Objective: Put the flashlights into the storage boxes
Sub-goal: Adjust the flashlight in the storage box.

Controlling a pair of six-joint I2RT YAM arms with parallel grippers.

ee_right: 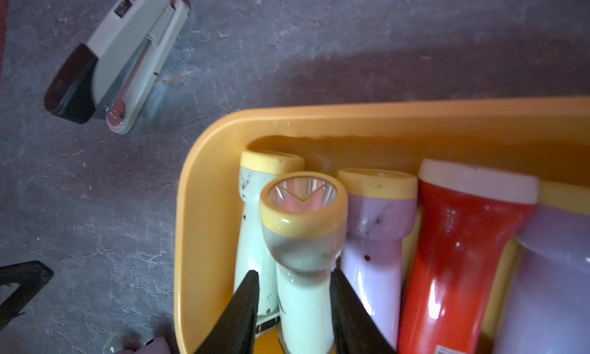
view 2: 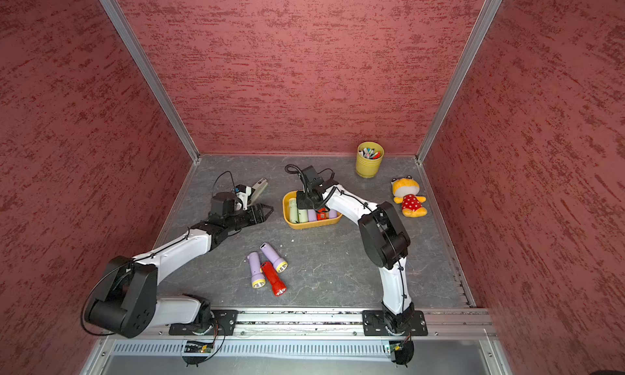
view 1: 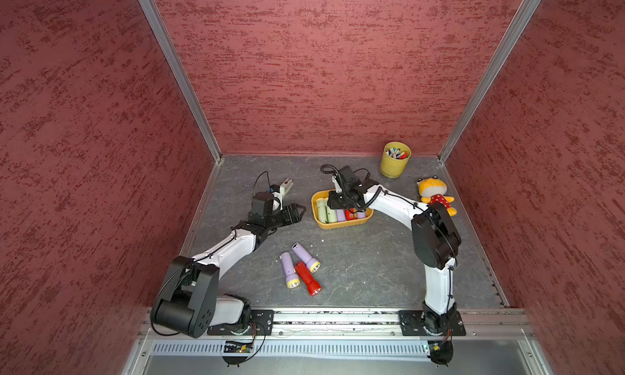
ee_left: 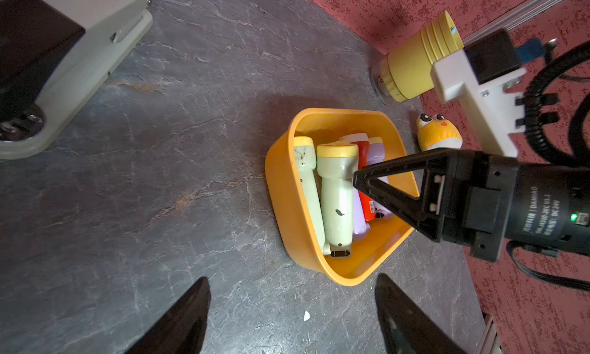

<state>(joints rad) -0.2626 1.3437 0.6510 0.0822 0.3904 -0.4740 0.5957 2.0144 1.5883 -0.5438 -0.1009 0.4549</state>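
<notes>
Right gripper [ee_right: 293,272]: clamped on pale green flashlight [ee_right: 303,240] inside tray [ee_right: 210,164]. Left gripper [view 1: 297,211]: spread, empty. Five trayed; three loose flashlights [view 1: 306,277] remaining.

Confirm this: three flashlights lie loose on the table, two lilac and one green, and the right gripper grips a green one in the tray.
Wrong on one colour: the third loose one is a red flashlight, not green, beside two lilac flashlights, as both top views show. The right gripper does grip a green flashlight in the tray.
</notes>
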